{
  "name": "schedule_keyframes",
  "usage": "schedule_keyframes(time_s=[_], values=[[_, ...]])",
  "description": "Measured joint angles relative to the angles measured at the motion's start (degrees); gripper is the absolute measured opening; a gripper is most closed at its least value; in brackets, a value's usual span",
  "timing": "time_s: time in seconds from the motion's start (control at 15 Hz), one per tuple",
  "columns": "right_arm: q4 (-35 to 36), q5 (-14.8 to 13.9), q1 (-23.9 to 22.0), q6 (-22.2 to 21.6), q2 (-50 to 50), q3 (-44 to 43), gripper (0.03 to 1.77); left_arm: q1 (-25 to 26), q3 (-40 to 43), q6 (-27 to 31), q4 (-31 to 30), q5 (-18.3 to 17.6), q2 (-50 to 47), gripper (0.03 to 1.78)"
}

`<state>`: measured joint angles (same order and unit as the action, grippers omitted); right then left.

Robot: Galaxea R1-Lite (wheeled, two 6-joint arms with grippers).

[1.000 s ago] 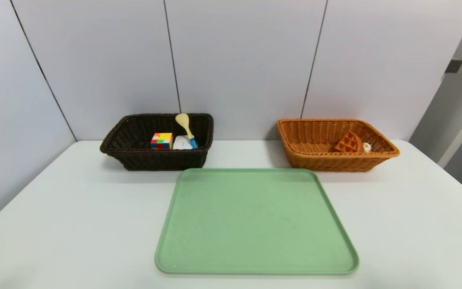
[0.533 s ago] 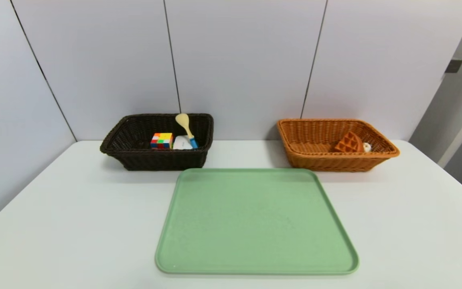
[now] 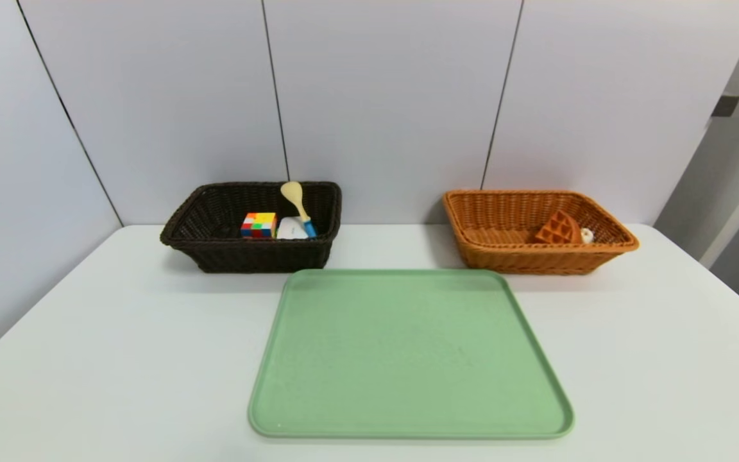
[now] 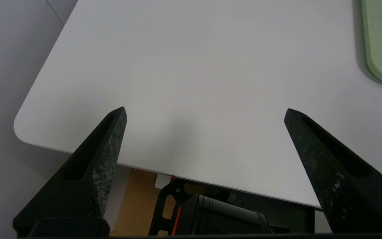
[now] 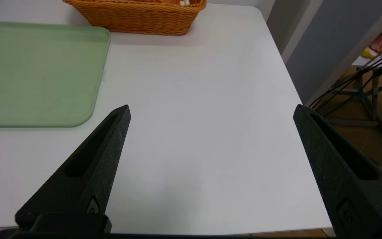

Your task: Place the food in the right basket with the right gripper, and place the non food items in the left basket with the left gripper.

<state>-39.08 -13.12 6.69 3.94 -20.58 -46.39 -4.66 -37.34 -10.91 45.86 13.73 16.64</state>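
Both arms still moving slowly near the near table edge, items sorted in baskets.

Head view: dark left basket (image 3: pixel 215 253) at the back of the white table (image 3: pixel 119 359) holds a colour cube (image 3: pixel 258 224), a white item (image 3: pixel 292 228) and a spoon (image 3: pixel 297 204) with a blue handle leaning up against the far wall of the basket. Orange right basket (image 3: pixel 523 260) holds a waffle (image 3: pixel 558 228) and a small white food piece (image 3: pixel 587 235) just beside it. Green tray (image 3: pixel 408 359) sits between and in front of the baskets. Neither arm shows here.
Left wrist view: left gripper (image 4: pixel 205 113) hangs over the table's near left corner, fingers spread wide, nothing held.
Right wrist view: right gripper (image 5: pixel 211 111) is over the table's near right side, beside the tray, fingers spread wide, nothing held.
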Motion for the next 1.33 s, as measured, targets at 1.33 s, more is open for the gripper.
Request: schedule_keyframes(time_s=[1.33], values=[[13.6, 6.7, -7.2, 1.6, 14.0, 16.9, 1.69, 4.9, 18.0, 9.7, -18.7, -4.8, -11.7, 1.69]])
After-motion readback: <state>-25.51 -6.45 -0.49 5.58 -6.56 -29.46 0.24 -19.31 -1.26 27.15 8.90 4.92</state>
